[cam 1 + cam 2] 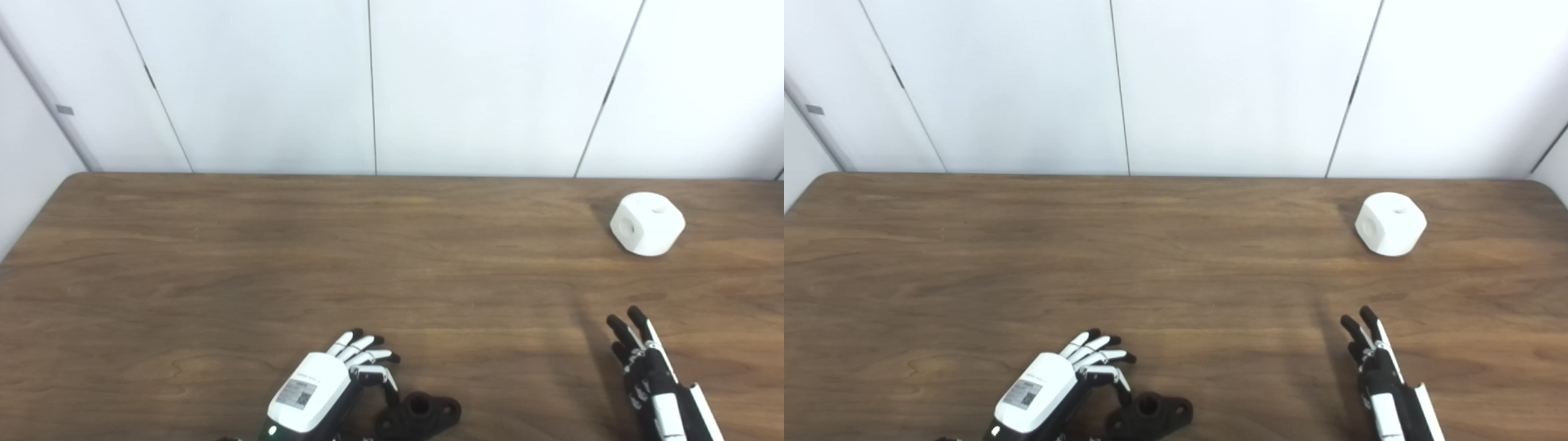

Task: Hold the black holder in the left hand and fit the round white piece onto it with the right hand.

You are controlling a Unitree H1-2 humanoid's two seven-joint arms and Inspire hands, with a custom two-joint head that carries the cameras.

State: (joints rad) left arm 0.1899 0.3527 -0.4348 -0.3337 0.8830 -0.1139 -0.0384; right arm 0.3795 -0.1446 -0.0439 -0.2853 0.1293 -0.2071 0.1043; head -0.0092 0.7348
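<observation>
**Barely begun: nothing held, both parts on the worktop**

My left robot hand (331, 383) sits low at the near edge of the worktop (245, 257), its fingers spread and loosely curled, gripping nothing; the black holder (418, 414) lies flat just beside its fingertips, and whether the thumb touches it I cannot tell; my right robot hand (643, 361) stands edge-on with its fingers extended and apart, empty too; the round white piece (647, 223) rests far off at the back right, well apart from both hands.

As I judge it, every step is left: grasp the holder, fetch the white piece, fit the two together.

The holder's long axis runs left to right, its lobes to either side and its central boss pointing up; the white piece has one hole facing up and another facing left.
</observation>
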